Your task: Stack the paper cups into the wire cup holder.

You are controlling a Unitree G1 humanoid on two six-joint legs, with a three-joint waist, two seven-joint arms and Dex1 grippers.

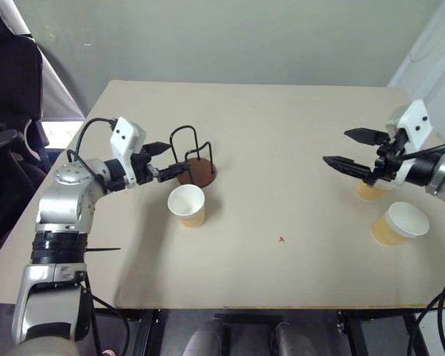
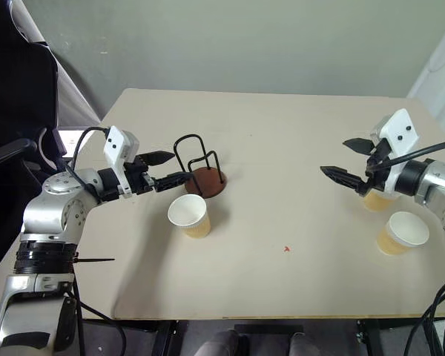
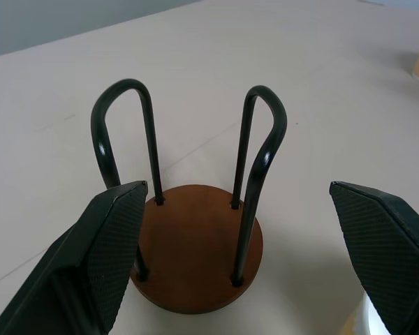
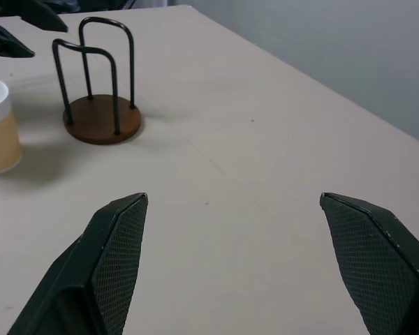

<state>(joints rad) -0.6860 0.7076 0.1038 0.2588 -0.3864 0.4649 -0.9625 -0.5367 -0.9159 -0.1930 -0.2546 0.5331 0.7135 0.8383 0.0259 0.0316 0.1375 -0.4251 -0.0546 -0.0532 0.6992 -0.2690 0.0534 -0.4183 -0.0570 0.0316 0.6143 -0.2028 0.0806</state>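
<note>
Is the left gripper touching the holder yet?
Apart. In the left wrist view the left gripper has open jaws with the holder in view between them.

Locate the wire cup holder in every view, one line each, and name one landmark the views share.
Left eye view: wire cup holder left of centre, by the left gripper.
Right eye view: holder left of centre, behind the nearest paper cup.
Left wrist view: holder in the middle, between the open black fingers.
Right wrist view: holder at upper left, on the table.
Shared landmark: the nearest paper cup beside the holder's disc base.
</note>
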